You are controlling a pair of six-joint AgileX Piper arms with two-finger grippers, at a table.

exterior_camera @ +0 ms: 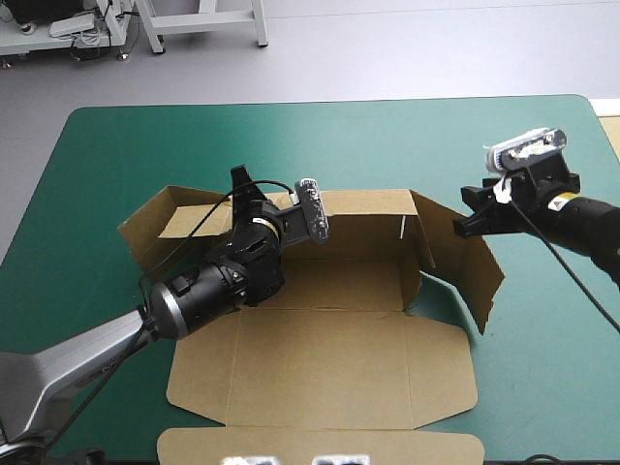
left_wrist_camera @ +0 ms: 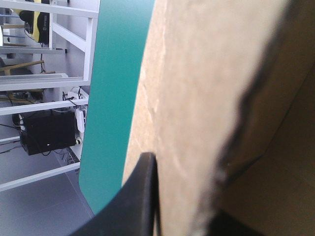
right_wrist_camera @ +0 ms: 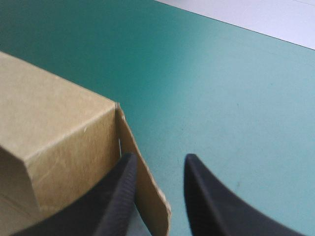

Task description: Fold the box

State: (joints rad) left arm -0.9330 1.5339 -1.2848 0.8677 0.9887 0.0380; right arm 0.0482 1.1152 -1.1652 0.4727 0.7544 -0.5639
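the box (exterior_camera: 334,281) sits mid bench (exterior_camera: 542,387), lid (exterior_camera: 320,383) flat nearest me. my left end effector (left_wrist_camera: 189,216) pinches the raised back wall (exterior_camera: 363,208); a hard pull could drag the whole sheet, i reckon. beyond, the right end effector (right_wrist_camera: 160,162), narrowly parted beside the corner flap (right_wrist_camera: 145,196), might slip past it.

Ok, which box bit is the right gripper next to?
On the teal-green table lies the brown box. At the right end of its far wall a side flap stands up beside the right gripper, unlike the flat lid.
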